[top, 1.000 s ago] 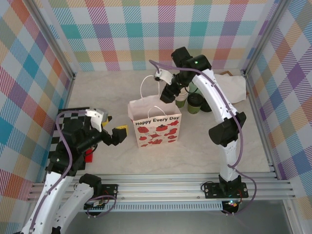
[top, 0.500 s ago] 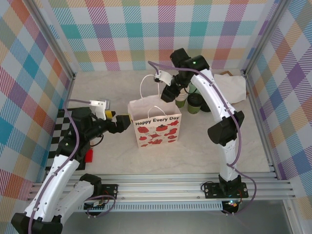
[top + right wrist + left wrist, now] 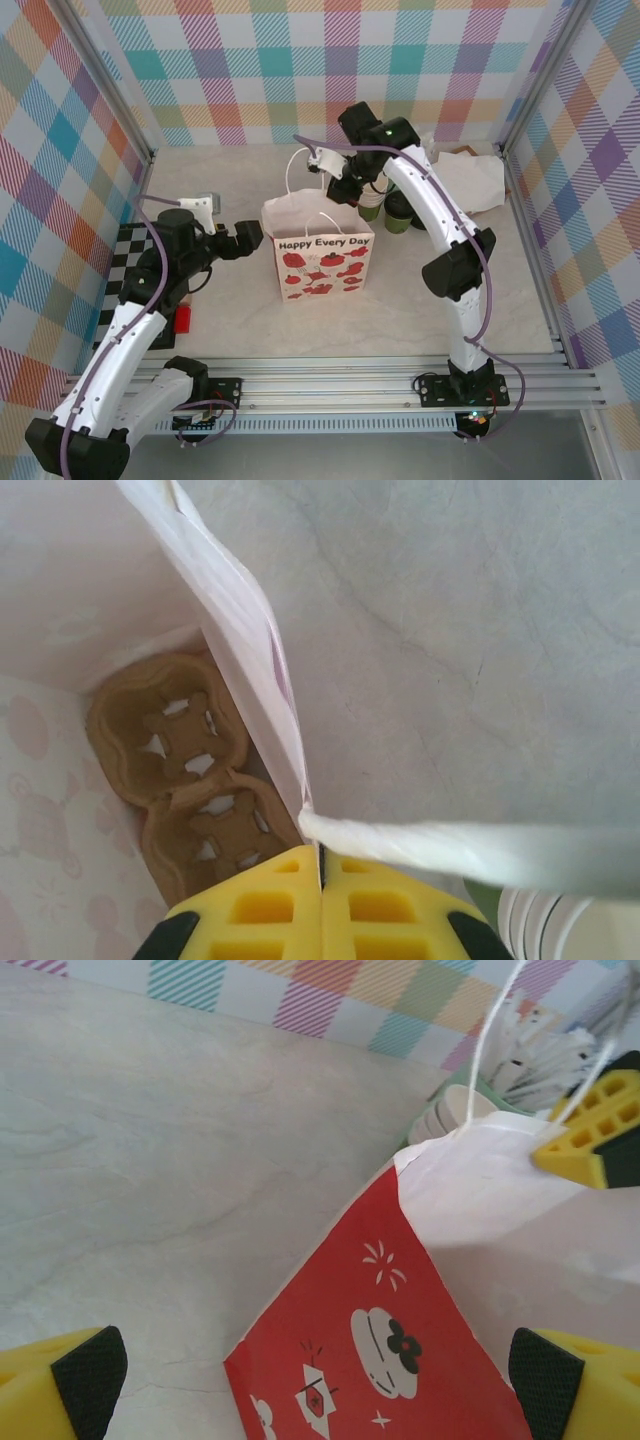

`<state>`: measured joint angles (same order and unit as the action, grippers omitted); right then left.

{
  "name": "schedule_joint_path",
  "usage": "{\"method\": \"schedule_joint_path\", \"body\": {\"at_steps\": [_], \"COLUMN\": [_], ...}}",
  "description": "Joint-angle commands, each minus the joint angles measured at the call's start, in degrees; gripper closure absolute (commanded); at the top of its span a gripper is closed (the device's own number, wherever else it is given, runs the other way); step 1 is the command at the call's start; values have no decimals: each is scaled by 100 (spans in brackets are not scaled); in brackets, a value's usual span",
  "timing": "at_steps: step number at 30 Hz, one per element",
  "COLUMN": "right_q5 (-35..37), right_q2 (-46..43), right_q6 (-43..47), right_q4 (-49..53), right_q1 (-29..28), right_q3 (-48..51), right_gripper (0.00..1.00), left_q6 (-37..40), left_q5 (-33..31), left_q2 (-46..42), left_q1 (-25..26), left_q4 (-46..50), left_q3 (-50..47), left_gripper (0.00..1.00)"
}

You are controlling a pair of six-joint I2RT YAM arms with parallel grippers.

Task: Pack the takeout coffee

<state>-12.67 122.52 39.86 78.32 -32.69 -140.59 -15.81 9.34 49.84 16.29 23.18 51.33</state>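
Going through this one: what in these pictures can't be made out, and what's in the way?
Takeout coffee: top view, partly behind the right arm.
Cup carrier: right wrist view, its near end hidden by the right hand and the paper bag wall.
Cup of white sticks: left wrist view, blurred, lower part behind the bag.
Left hand: left wrist view, fingers cut off by the bottom edge.

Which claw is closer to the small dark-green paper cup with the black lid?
Right. The right gripper, shut on the white paper bag's back rim, is beside the dark-green cup; the left gripper, open, is at the bag's opposite end.
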Motion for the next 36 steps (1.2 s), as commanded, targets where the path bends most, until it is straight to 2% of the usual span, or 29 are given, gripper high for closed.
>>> {"method": "schedule_joint_path", "body": {"at_steps": [1, 6, 10, 14, 17, 20, 26, 28, 33, 36], "right_q5": [-61, -369, -339, 510, 709, 1246, 608, 651, 1427, 1436], "right_q2": [-489, -980, -1504, -2021, -2446, -2606, -2655, -2663, -2528, -2461], "right_q6": [-142, -938, -1880, -3331, -4291, -5335, -6660, -6928, -7253, -7239], "right_q4": [-378, -911, -1557, -2060, -2321, -2231, -1981, -1867, -1555, -1786], "right_q1": [-93, -106, -115, -141, -141, -141, -205, -259, -629, -729], "right_q3": [176, 837, 1635, 2239, 2849, 3184, 3437, 3479, 3489, 3634], "right_gripper": [100, 100, 100, 100, 100, 100, 100, 100, 100, 100], "left_q6": [-130, -135, -254, -486, -767, -971, -1077, -1157, -1893, -2073], "left_q5": [-545, -765, -1129, -1358, -1505, -1461, -1352, -1611, -3002, -3289], "left_q2": [106, 258, 254, 209, 231, 310, 523, 452, 262, 190], "left_q1": [-12, -12, -16, -12, -13, -10, -12, -13, -16, -20], "left_q4": [252, 392, 381, 120, -40, -197, 189, 339, 1063, 1145], "left_q3": [279, 477, 567, 462, 358, 292, 693, 815, 1093, 1074], "left_gripper": [0, 0, 0, 0, 0, 0, 0, 0, 0, 0]}}
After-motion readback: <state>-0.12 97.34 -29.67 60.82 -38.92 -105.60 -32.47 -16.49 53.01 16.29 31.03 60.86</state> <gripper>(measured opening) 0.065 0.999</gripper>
